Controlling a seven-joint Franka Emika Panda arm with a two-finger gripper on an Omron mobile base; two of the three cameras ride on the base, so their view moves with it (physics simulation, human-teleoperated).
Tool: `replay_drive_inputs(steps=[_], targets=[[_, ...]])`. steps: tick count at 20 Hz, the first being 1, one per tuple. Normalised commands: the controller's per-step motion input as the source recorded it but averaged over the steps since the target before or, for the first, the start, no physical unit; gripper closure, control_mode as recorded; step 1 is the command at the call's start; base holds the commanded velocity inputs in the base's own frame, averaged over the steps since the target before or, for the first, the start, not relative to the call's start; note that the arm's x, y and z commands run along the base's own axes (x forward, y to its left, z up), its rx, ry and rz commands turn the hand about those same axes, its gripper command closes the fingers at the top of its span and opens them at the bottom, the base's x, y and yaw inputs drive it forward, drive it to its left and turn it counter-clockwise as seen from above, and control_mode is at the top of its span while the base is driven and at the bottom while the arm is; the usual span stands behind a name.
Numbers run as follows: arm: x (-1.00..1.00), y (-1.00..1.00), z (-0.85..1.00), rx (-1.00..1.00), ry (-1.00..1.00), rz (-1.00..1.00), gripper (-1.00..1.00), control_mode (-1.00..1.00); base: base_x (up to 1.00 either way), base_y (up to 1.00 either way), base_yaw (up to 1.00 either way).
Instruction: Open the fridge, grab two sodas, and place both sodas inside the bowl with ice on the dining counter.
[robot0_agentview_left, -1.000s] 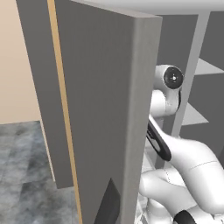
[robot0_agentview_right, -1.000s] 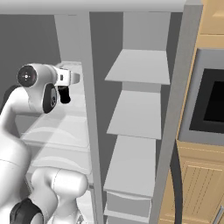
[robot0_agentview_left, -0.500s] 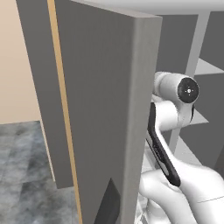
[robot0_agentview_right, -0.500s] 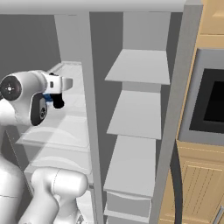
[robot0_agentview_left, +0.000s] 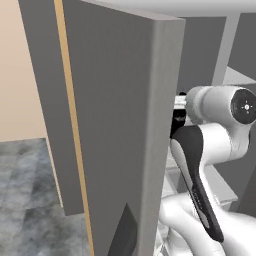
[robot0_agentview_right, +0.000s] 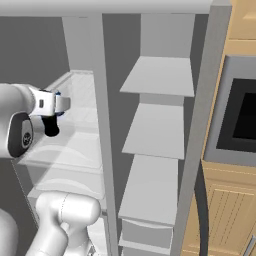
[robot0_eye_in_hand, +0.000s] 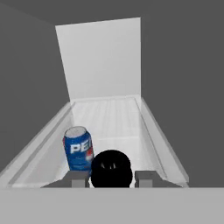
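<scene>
the claw (robot0_eye_in_hand: 111, 178) is clenched on a soda bottle (robot0_eye_in_hand: 111, 169); draw it straight out of the fridge shelf (robot0_eye_in_hand: 109, 120), clear of the can (robot0_eye_in_hand: 78, 148) just beside.

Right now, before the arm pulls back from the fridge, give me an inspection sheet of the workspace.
Surface: white fridge shelf, walled by low rims on both sides.
Job's things: fridge with its door swung open; one soda standing upright on the shelf, label facing the hand camera.
Clutter: nothing seen.
Grippers: gripper inside the fridge, shut on a dark round object between its tips, beside the standing soda; a soda bottle by its look.
Cables: nothing seen.
Surroundings: light wood cabinets with a built-in dark-windowed appliance to the right of the fridge; grey tiled floor to the left.
</scene>
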Motion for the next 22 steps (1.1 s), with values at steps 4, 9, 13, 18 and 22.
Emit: replay_drive_inputs(steps=[4, 9, 13, 18, 22], targets=[[-0.94, 0.00, 0.00, 0.00, 0.03, 0.00, 1.00, -1.00, 0.00, 0.00, 0.00], [-0.98, -0.02, 0.00, 0.00, 0.00, 0.00, 1.00, -1.00, 0.00, 0.00, 0.00], [-0.82, -0.26, 0.00, 0.03, 0.01, 0.03, 1.00, -1.00, 0.00, 0.00, 0.00], [-0.33, -0.25, -0.01, 0.04, 0.01, 0.03, 1.00, -1.00, 0.00, 0.00, 0.00], [0.00, 0.00, 0.00, 0.00, 0.00, 0.00, 1.00, 1.00, -0.52, 0.00, -0.05]])
